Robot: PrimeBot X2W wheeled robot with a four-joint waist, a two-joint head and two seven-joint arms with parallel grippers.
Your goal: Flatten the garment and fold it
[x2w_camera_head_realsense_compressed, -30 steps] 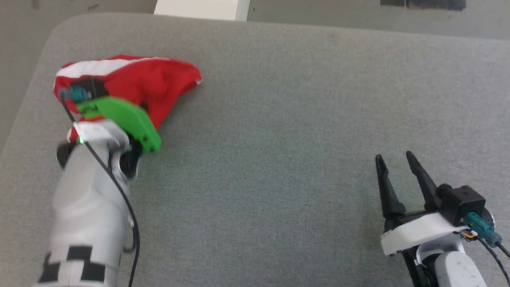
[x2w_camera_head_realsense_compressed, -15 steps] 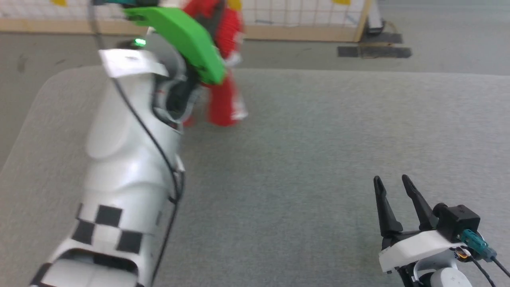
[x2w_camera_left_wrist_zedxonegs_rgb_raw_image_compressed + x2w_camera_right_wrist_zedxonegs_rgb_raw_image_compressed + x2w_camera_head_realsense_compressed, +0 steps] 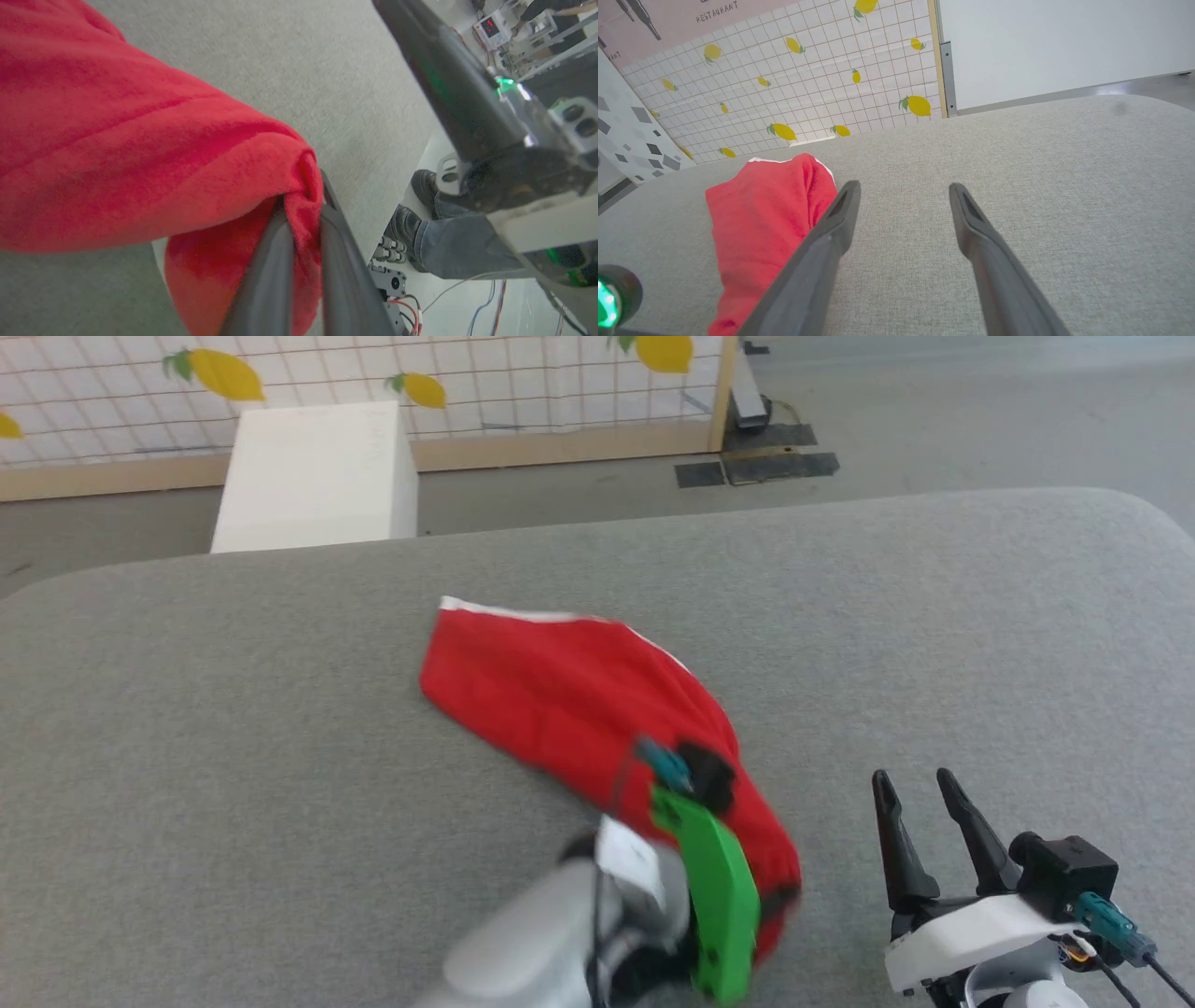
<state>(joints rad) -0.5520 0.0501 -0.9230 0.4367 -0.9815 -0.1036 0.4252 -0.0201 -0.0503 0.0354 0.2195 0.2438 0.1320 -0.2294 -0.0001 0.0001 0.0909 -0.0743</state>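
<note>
The left arm comes in from the near edge of the head view, its pale forearm slanting toward the far right, with the green wrist plate [image 3: 714, 896] turned edge-up over the near end of the garment [image 3: 579, 700]. In the left wrist view the left pincer [image 3: 303, 210] is closed tight, its two dark fingers [image 3: 266, 275] pinching a bunched fold of the red fabric between them, and the cloth stretches away from the grip in long creases. The garment lies across the middle of the grey desk [image 3: 280, 756], running from a white-trimmed corner at the far left down to the near right, where it gathers at the left wrist. The right arm sits low at the near right, with the right pincer [image 3: 910, 779] pointing toward the far side, its fingers spread moderately apart and holding nothing, just to the right of the garment's near end. Beyond the desk's far edge stand a white box [image 3: 317, 476] and a lemon-patterned panel [image 3: 467, 373]. A person's dark shoes [image 3: 423, 184] show past the desk edge in the left wrist view
</note>
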